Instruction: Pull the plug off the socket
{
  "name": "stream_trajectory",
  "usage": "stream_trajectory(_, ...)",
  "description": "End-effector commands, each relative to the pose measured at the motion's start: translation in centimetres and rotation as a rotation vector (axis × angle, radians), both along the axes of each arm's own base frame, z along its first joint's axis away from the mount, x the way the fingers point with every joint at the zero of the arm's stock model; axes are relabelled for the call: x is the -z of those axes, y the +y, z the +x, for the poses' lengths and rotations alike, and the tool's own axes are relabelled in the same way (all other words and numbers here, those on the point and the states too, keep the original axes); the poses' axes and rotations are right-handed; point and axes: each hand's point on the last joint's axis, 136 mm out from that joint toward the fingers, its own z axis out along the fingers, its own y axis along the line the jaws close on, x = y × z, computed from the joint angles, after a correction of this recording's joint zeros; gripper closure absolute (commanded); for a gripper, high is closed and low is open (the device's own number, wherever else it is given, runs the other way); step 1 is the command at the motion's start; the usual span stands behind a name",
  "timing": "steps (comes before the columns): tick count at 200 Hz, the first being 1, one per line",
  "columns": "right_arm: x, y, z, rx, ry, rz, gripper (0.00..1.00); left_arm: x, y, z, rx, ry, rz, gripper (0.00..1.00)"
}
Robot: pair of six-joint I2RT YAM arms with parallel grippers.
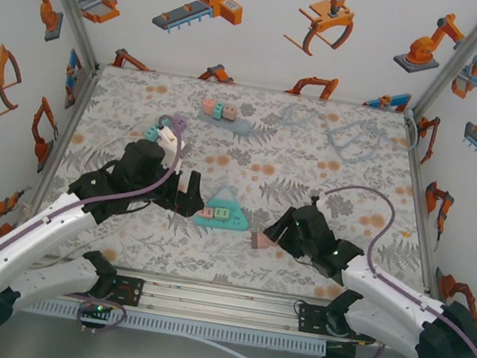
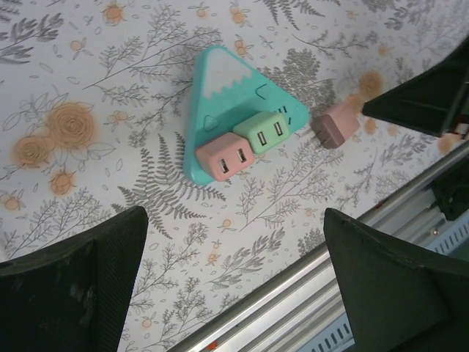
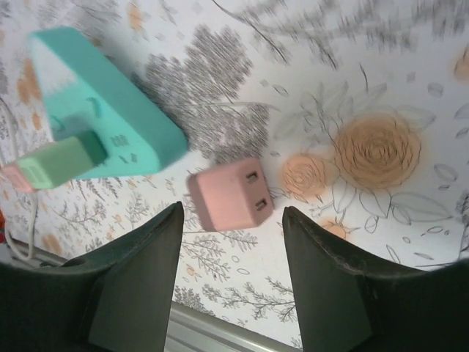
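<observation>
The teal triangular plastic socket block (image 1: 220, 211), moulded as a mountain with a white jagged peak, lies flat on the fern-and-flower printed tabletop (image 1: 330, 171) near the middle of its near edge. 2 boxy matte adapters sit in its near face: a pale green plug (image 2: 264, 132) and a salmon-pink plug (image 2: 225, 160), each showing 2 slots. The task's thing, a dusty-pink cube-shaped plastic plug (image 3: 229, 192) with rounded edges and 2 slots on 1 face, is off the socket block. It lies on the tabletop just beside the block's right corner, not touching it, with its darker end facing the block. The right gripper (image 3: 232, 211) hovers over it with jaws released: 1 black, scuffed finger stands on each side and a gap shows at both. The left gripper (image 2: 234, 216) is at the block's left side, jaws spread wide, grasping nothing. The right wrist view is motion-blurred, so markings on the block are unreadable. Small pastel objects (image 1: 218, 109) near the far edge are too small to identify.
</observation>
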Motion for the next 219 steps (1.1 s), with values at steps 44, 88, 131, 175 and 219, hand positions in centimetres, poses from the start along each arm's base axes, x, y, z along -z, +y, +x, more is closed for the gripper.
stream_trajectory(44, -11.7, 5.0, 3.1, -0.52, -0.563, -0.311, 0.52, 0.3, 2.2, 1.5, -0.174, -0.003, 0.01, 0.03)
stream_trajectory(88, -13.5, 11.5, 0.0, -1.024, -0.941, -0.405, 0.5, 0.2, 3.0, 3.1, -0.235, -0.009, -0.01, 0.03)
stream_trajectory(131, -12.1, 15.1, -3.5, -1.41, -1.206, -0.422, 0.5, 0.5, 2.3, 4.3, -0.199, 0.029, -0.064, 0.03)
stream_trajectory(175, -8.9, 17.1, -3.1, -1.544, -1.28, -0.49, 0.48, 2.0, 1.5, 5.6, -0.168, 0.068, -0.054, 0.03)
stream_trajectory(219, -6.0, 18.7, -2.1, -1.586, -1.25, -0.487, 0.48, 4.6, 0.5, 6.9, -0.137, 0.119, -0.032, 0.0)
